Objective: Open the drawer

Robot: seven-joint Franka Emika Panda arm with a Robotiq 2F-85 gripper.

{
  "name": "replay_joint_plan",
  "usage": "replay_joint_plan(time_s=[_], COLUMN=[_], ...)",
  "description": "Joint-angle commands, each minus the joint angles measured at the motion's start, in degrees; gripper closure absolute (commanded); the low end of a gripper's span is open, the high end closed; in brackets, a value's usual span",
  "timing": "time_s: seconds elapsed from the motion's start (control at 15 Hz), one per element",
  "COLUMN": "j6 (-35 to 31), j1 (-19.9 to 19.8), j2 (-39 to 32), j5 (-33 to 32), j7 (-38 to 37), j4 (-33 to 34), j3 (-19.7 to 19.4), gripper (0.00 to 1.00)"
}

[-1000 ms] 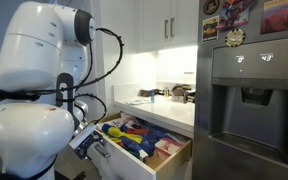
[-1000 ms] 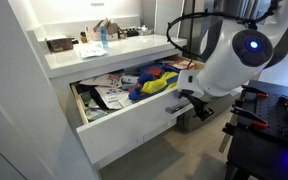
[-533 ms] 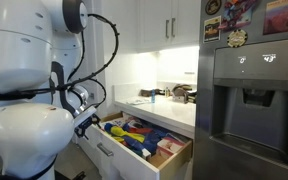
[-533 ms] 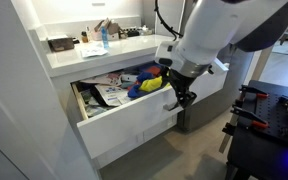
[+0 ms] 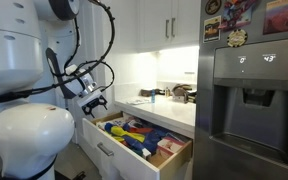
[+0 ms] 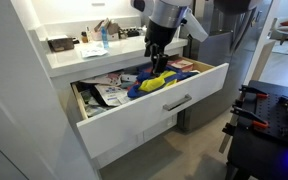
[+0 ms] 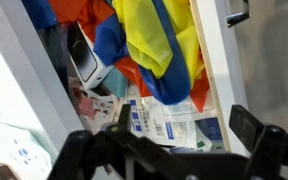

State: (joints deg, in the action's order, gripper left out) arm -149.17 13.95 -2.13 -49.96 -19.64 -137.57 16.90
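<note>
The wide white drawer (image 6: 134,122) stands pulled out under the counter in both exterior views (image 5: 122,160). Its silver bar handle (image 6: 177,103) is free. Inside lie yellow, blue and red items (image 6: 152,82) and papers (image 7: 169,120). My gripper (image 6: 154,52) hangs above the drawer's inside, clear of the handle, and also shows in an exterior view (image 5: 94,101). In the wrist view the gripper (image 7: 184,128) looks down into the drawer with its fingers wide apart and nothing between them. The drawer front (image 7: 210,60) runs down the right of that view.
A white countertop (image 6: 84,55) above the drawer carries bottles and small items. A steel fridge (image 5: 249,95) stands beside the counter, with white upper cabinets (image 5: 169,25) above. A black table (image 6: 269,130) stands near the drawer's front corner.
The arm has lifted from beside the drawer handle to above the drawer's inside. The drawer has stayed pulled out.
</note>
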Motion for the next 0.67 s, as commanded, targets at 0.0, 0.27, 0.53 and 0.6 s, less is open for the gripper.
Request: replay_joint_plan(time_s=[0.0, 0.27, 0.53, 0.6], j6=[-0.95, -3.44, -3.55, -3.55], j1=[-1.34, -2.84, -2.80, -2.79], j2=[0.40, -1.90, -1.45, -1.52], j5=[4.55, 0.89, 0.53, 0.54], j7=[-3.58, -14.41, -13.16, -13.16], j4=[2.67, 6.88, 5.73, 5.66], j3=[-2.06, -5.11, -5.62, -5.56], gripper=[0.00, 0.00, 0.00, 0.00])
